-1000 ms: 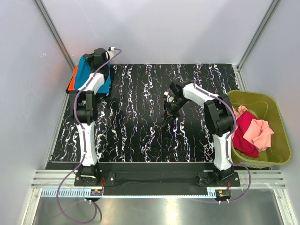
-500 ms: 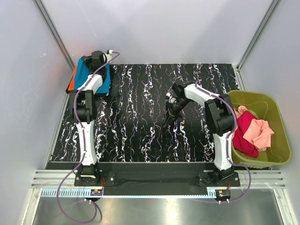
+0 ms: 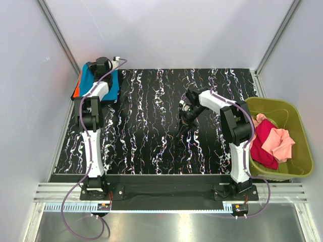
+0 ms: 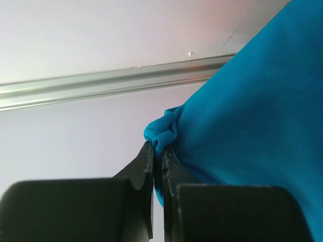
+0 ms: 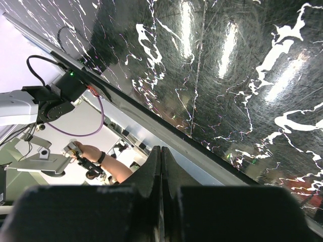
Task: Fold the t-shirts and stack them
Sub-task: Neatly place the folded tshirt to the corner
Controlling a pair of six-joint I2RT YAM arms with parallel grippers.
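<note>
A teal-blue t-shirt (image 3: 90,80) lies folded at the far left corner of the table, on top of an orange t-shirt (image 3: 76,92) whose edge shows at its left. My left gripper (image 3: 99,68) is over it and shut on a pinch of the teal cloth (image 4: 160,136); the teal shirt (image 4: 252,101) fills the right of the left wrist view. My right gripper (image 3: 184,115) is shut and empty above the middle of the table; it also shows in the right wrist view (image 5: 161,151). Pink (image 3: 279,142) and magenta-red (image 3: 262,146) shirts lie crumpled in the bin.
An olive-green plastic bin (image 3: 298,121) stands off the table's right edge. The black marbled table top (image 3: 146,121) spans between the arms. Grey walls and aluminium posts (image 3: 59,35) close the back and sides.
My left gripper has moved a little toward the far left corner, drawing the teal cloth with it. My right gripper has shifted slightly to the right.
</note>
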